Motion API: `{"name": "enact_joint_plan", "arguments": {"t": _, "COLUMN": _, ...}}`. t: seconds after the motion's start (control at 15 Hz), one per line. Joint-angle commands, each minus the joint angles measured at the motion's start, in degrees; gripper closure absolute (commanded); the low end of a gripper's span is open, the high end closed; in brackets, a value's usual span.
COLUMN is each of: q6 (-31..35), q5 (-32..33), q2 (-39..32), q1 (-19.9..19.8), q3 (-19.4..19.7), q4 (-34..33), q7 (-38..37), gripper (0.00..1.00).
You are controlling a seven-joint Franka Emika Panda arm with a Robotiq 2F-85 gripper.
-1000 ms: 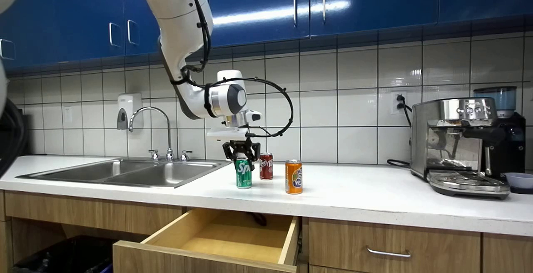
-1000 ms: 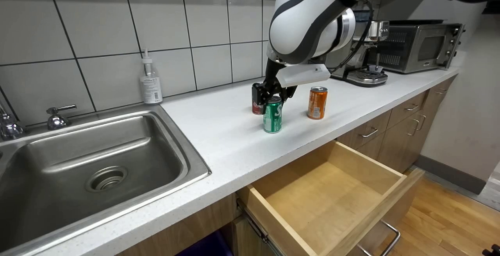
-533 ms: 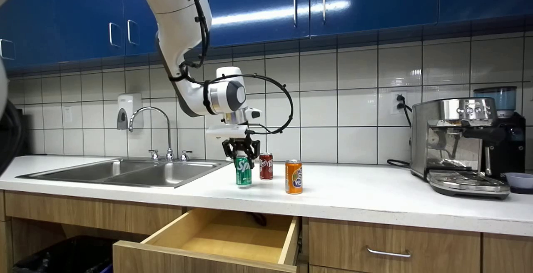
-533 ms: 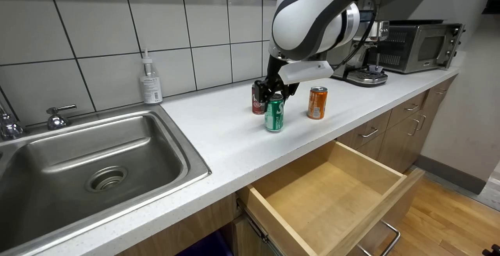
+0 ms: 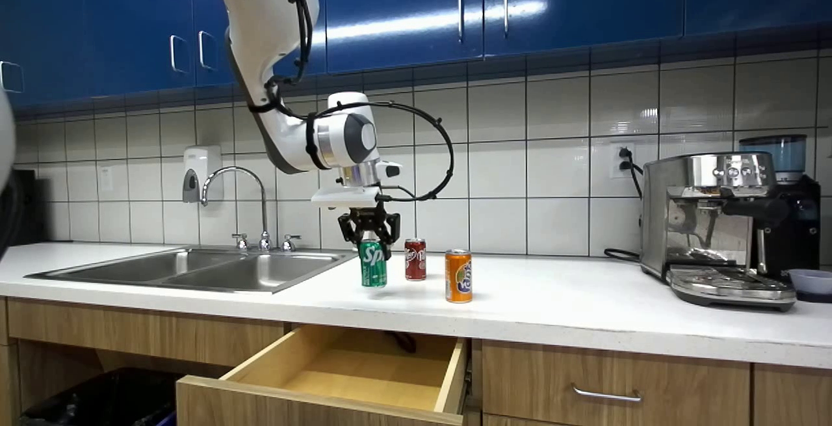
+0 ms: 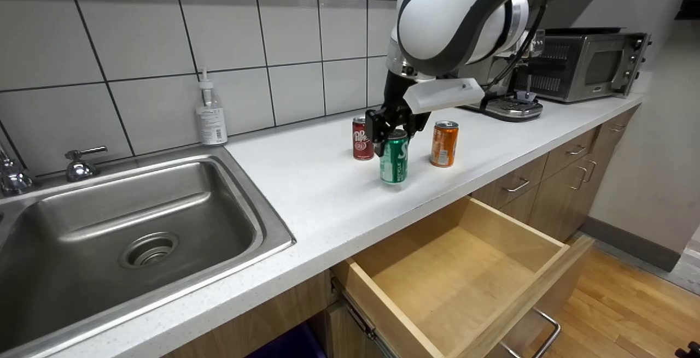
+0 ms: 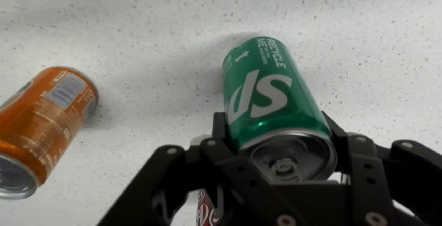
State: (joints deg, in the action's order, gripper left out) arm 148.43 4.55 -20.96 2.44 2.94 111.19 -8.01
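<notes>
Gripper [image 7: 274, 124] has jaws clamped on Sprite [image 6: 394, 162] near its top, holding it upright, base just above counter [image 6: 306, 183]. In an exterior view, Pepper [image 6: 361, 142] stands at Sprite's 10 o'clock, Fanta [image 6: 444, 144] at 2, open drawer [image 6: 454, 270] at 5.

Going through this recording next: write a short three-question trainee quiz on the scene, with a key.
1. What does the claw hold?
2. True or false: the drawer is fully shut.
3. How many other cans stand on the counter? (a) one (b) two (c) four

Key:
1. The green can.
2. False; the drawer is pulled open.
3. b: the orange can and the red can.
</notes>
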Motion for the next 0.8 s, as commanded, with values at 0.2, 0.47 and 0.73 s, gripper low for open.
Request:
{"name": "enact_joint_plan", "arguments": {"t": 0.2, "q6": 0.9, "q5": 3.6, "q2": 7.6, "q1": 1.5, "q3": 0.6, "q4": 8.4, "q7": -1.9, "gripper": 0.62}}
{"name": "enact_joint_plan", "arguments": {"t": 0.47, "q6": 1.2, "q5": 4.9, "q2": 10.2, "q1": 1.9, "q3": 0.2, "q4": 11.8, "q7": -1.9, "gripper": 0.62}}
{"name": "enact_joint_plan", "arguments": {"t": 0.73, "q6": 1.7, "q5": 6.1, "q2": 12.7, "q1": 2.4, "q3": -0.4, "q4": 15.3, "q7": -1.9, "gripper": 0.62}}
